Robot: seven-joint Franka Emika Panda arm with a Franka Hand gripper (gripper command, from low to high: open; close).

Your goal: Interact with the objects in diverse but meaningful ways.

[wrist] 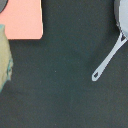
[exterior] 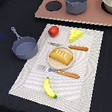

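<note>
In the exterior view a red tomato (exterior: 53,30) lies at the far edge of a pale placemat (exterior: 25,81). A yellow cheese wedge (exterior: 76,35) lies to its right. A golden-brown bread loaf (exterior: 61,56) rests on a round tan plate (exterior: 54,66) in the middle of the mat. A yellow banana with a green tip (exterior: 49,88) lies near the mat's front edge. A gripper finger shows at the wrist view's left edge. The wrist view shows none of the toy foods.
An orange-handled knife (exterior: 77,48) and fork (exterior: 61,72) flank the plate. A grey pan (exterior: 24,47) sits at the mat's left; its handle (wrist: 107,57) shows in the wrist view. A pink board (exterior: 87,15) (wrist: 20,20) at the back carries a grey pot (exterior: 77,2), black discs and a bowl (exterior: 109,2).
</note>
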